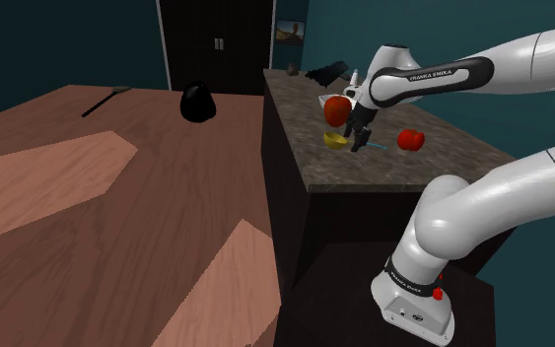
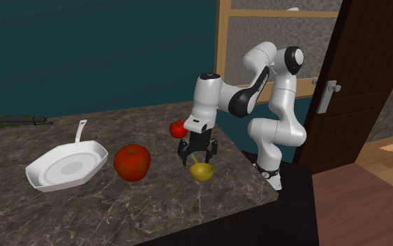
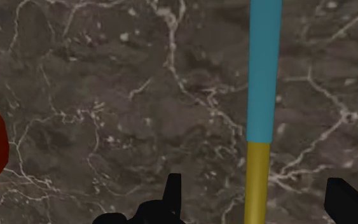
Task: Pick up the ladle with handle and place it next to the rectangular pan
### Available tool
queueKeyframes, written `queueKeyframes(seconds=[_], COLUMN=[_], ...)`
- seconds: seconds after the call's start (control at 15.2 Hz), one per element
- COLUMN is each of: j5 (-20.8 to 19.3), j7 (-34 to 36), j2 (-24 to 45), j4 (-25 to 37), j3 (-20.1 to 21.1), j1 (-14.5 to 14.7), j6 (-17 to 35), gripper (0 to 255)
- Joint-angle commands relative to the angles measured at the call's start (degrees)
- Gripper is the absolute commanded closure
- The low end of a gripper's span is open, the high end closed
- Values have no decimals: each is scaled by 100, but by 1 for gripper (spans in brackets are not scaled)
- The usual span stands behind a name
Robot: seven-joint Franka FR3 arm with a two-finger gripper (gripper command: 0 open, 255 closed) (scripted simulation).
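The ladle lies on the dark marble counter (image 2: 118,216), with its yellow bowl (image 2: 202,171) near the front edge and a blue handle (image 3: 263,70) that turns yellow (image 3: 257,184) toward the bowl. My gripper (image 2: 198,155) hangs open just above it. In the wrist view the handle runs between the two black fingers (image 3: 173,191), touching neither. In the shoulder view the gripper (image 1: 357,135) sits over the ladle (image 1: 337,141). The white pan (image 2: 65,168) with its handle rests well to the second exterior view's left.
A large red apple (image 2: 132,162) stands between the pan and the ladle, and a smaller one (image 2: 178,128) sits behind the gripper. A dark, gun-like object lies at the counter's far left. The counter edge drops off close to the ladle.
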Motion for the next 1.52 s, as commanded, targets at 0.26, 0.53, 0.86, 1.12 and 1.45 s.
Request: queueKeyframes(seconds=[0.26,0.53,0.86,1.12,1.45], j5=[-13,-13,-13,8,113], j7=[-6,-6,-4,-9,-25], j2=[26,26,24,-2,-111], j4=[-28,-27,-31,29,332], j3=[-29,-29,-27,4,157], j1=[1,1,1,3,25], j6=[59,58,59,-26,-439], gripper=[0,255,255,255,255])
